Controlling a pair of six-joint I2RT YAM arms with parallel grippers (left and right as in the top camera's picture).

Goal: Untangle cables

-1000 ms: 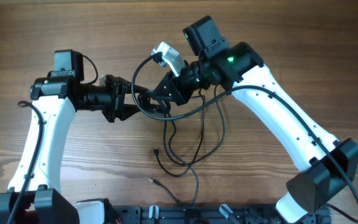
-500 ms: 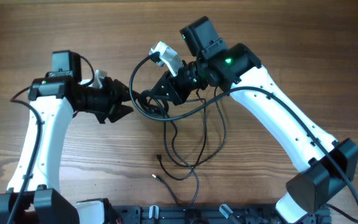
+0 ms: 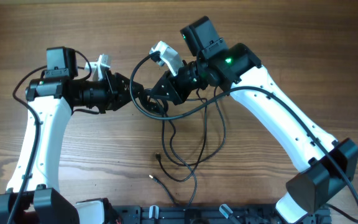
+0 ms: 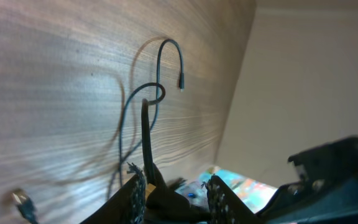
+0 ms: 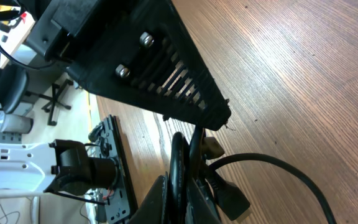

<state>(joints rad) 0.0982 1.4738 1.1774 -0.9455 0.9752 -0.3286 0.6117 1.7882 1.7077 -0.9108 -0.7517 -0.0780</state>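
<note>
The cables are thin black cords, knotted between my two grippers and trailing in loops toward the table's front, with small plug ends. My right gripper is shut on the knotted part; in the right wrist view its fingers pinch several strands together. My left gripper faces it from the left, jaws apart, with part of the knot between the fingers. In the left wrist view a strand rises from the jaws to a loop and a plug.
The wooden table lies under everything. A black rail runs along the front edge between the arm bases. The left gripper's body fills the top of the right wrist view, close to the right fingers.
My left gripper has rolled and shifted slightly away from its base. My right gripper has held the knot nearly still. The loose loops have shifted slightly.
</note>
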